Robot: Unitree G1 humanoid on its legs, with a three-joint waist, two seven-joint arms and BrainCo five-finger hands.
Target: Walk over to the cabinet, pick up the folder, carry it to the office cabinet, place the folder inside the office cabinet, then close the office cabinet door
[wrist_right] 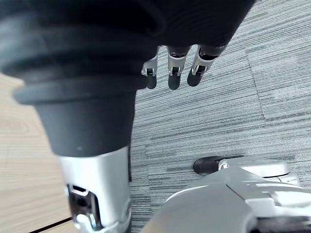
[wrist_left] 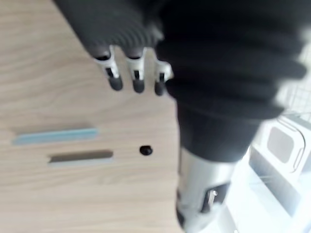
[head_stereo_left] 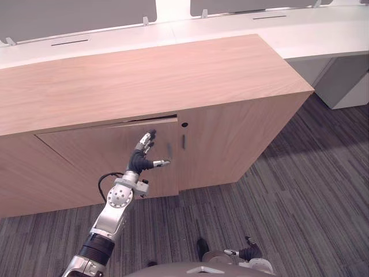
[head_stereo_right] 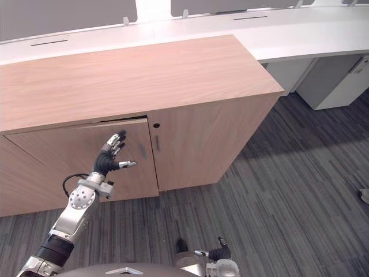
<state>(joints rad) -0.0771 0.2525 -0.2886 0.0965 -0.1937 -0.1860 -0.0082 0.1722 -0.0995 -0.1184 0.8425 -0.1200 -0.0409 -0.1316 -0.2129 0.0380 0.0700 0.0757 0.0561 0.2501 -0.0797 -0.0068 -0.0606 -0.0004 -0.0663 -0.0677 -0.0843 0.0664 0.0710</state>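
Hanging low by the body, right hand: fingers loose and nearly straight over the grey carpet, holding nothing. Idle.

Next out, left hand, raised in front of the left door of the office cabinet. Fingers straight and lightly spread, thumb out to the side, nothing gripped. Tips at or just off the wood; cannot tell whether they touch.

Left door stands a little ajar: a dark gap runs along its top edge under the cabinet top. Right door looks flush. The hand sits near the door's free edge, just beside the left handle. The right handle and the keyhole lie just past that.

Folder: hidden. Judged to be inside behind the doors, since neither hand carries it and the cabinet top is bare. That puts the task at its last step, pushing the door home.

Risks, as judgement:
- Fingertips are just below the gap. A push that rides upward could put them into it and pinch them as the door closes.
- The thumb points toward the handle and could snag there, turning the push sideways.
- A quick shove may bounce the door back ajar.
- If the folder sticks out inside, the door stops short; cannot be checked from here.

Beyond the cabinet: white desks, then grey partitions.
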